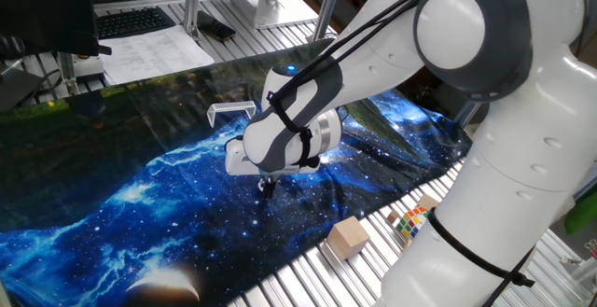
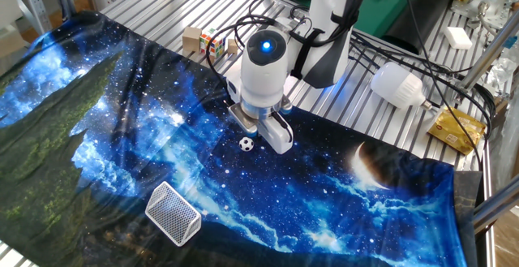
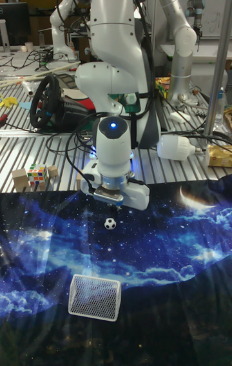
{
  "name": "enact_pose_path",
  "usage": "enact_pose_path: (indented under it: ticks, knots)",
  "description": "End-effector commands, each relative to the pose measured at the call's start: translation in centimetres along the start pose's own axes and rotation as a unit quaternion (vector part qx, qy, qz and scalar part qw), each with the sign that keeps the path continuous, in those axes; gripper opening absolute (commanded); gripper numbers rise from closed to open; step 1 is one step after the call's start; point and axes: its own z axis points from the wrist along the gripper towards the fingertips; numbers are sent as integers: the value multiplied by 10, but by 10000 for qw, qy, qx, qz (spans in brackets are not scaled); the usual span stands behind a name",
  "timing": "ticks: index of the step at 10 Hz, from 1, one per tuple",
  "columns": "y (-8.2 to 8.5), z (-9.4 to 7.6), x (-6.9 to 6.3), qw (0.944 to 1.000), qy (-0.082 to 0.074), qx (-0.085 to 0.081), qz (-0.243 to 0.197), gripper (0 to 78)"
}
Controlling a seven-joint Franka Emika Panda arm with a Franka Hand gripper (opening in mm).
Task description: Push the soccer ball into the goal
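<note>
Well apart, soccer ball [image 3: 111,223] faces goal [image 3: 95,296].

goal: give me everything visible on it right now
The goal is a small white frame with a fine white mesh net, plastic by the look. It sits on the galaxy-print cloth, its netted back toward the other fixed camera and its open mouth toward the soccer ball and the gripper. Nothing touches it but the cloth; the ball lies well short of it.
</note>
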Motion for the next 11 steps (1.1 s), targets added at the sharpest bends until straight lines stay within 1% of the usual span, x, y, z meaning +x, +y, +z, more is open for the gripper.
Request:
enact_pose_path:
  ticks: [1,5,6,9,11]
  knots:
    - [1,3,-10,9999,-94,26,-43,0]
    - [2,5,-16,9999,-132,73,-76,0]
    - [2,5,-17,9997,-212,77,-91,0]
    - [3,3,-20,9997,-243,78,-67,0]
    - [6,1,-24,9995,-296,81,-48,0]
